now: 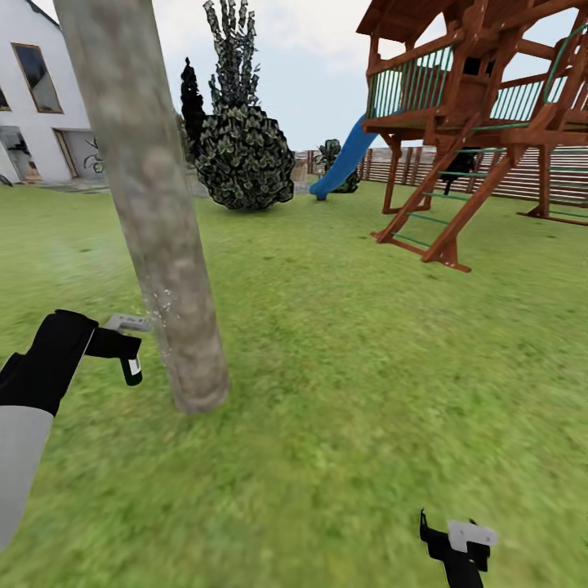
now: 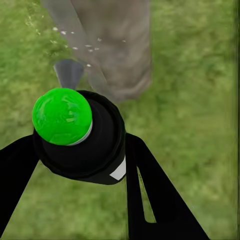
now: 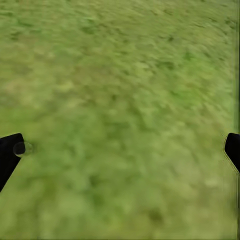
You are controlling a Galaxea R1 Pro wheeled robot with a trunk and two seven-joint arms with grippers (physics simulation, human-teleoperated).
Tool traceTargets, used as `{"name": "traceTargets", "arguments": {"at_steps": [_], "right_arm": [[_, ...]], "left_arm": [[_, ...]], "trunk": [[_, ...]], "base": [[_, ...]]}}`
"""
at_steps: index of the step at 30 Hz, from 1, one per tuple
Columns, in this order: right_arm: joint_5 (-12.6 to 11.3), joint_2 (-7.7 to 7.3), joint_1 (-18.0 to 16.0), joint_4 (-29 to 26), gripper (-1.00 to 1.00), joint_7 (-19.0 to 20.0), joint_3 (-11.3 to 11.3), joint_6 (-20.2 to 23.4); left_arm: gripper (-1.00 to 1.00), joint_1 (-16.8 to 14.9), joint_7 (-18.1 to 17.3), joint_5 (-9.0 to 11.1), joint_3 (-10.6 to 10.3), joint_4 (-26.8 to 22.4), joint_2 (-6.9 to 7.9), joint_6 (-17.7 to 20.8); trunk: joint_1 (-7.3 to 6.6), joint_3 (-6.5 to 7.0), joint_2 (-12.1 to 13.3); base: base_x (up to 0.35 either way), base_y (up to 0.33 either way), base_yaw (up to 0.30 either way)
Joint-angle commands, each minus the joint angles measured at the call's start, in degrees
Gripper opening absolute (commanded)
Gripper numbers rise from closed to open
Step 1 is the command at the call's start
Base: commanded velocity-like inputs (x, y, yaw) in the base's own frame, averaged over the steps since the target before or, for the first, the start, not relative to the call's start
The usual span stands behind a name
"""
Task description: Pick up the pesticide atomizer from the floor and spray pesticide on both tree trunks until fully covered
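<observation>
left gripper (image 2: 82, 165) clamps the atomizer (image 2: 75, 135), droplets speckling the near tree trunk (image 1: 155, 220); coverage looks partial, second tree outstanding; right gripper (image 3: 120, 150) spread wide.

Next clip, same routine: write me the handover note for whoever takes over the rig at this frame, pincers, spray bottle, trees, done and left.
Left pincer: shut on the spray bottle, held beside the near tree trunk; white droplets show between bottle and trunk.
Right pincer: open, empty, low over the grass.
Done: bottle picked up, spraying under way on this trunk.
Left: how much of the trunk is covered cannot be judged; finish it, then do the second tree.
</observation>
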Motion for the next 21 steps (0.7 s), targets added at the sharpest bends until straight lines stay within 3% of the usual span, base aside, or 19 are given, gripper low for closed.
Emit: {"name": "traceTargets", "arguments": {"at_steps": [1,11,21], "right_arm": [[0.0,0.0,0.0,0.0,1.0,0.0,0.0,0.0],[0.0,0.0,0.0,0.0,1.0,0.0,0.0,0.0],[0.0,0.0,0.0,0.0,1.0,0.0,0.0,0.0]], "left_arm": [[-1.0,0.0,0.0,0.0,0.0,0.0,0.0,0.0],[-1.0,0.0,0.0,0.0,0.3,0.0,0.08,0.0],[-1.0,0.0,0.0,-0.1,-0.1,0.5,0.09,-0.1]], "trunk": [[0.0,0.0,0.0],[0.0,0.0,0.0],[0.0,0.0,0.0]], "base": [[0.0,-0.273,0.0],[0.0,-0.273,0.006],[0.062,-0.268,0.255]]}}
